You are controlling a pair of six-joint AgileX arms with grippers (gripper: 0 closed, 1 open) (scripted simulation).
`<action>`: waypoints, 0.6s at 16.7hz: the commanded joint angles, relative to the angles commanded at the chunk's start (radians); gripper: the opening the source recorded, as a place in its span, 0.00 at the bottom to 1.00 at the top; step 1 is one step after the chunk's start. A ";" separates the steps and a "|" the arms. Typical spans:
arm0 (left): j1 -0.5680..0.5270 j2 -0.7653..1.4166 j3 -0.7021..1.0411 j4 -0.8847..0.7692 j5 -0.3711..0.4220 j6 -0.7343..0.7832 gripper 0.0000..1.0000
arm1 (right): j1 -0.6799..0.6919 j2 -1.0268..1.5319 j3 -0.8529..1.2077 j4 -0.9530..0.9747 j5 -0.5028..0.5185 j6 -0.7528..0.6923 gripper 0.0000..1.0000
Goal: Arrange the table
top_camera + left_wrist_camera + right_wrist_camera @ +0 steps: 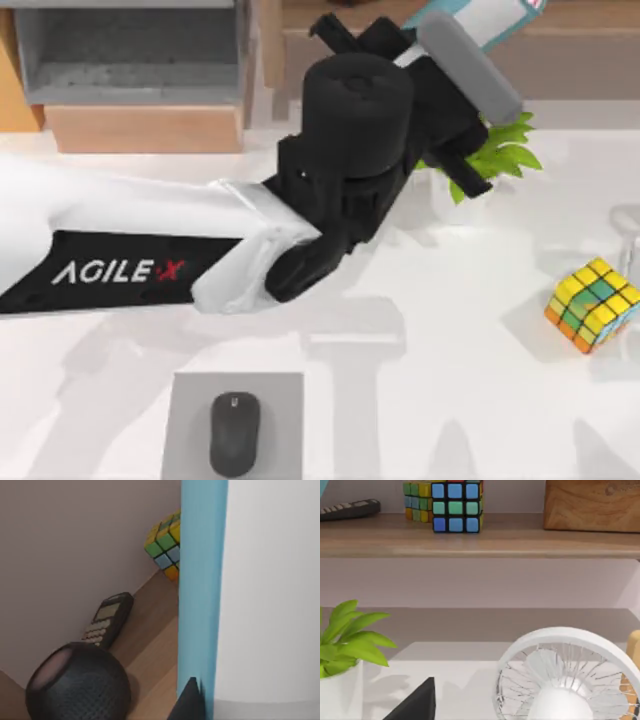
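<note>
Tabletop (470,400), white and broad, lies open between a mouse (234,432) on its mat at the near edge and a cube (592,305) at right. Left arm reaches toward the back shelf (580,50), its gripper (462,45) holding a blue-and-white object (235,590).

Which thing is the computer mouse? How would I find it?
Start on the big white table and go to its near edge, left of the middle. There lies a small grey mat, and the mouse sits on it: rounded and black, unlike the colourful puzzle cube far right.

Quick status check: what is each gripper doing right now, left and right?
Left gripper: at the shelf, against a blue-and-white object; grip cannot be told.
Right gripper: cannot be told.
</note>
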 joint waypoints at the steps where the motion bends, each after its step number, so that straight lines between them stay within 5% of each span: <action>1: 0.020 -0.034 -0.070 0.009 0.026 0.051 0.00 | 0.000 0.000 0.000 0.000 0.000 0.000 1.00; 10: 0.310 -0.267 -0.527 0.078 0.149 0.538 0.00 | 0.000 0.000 0.000 0.000 0.000 0.000 1.00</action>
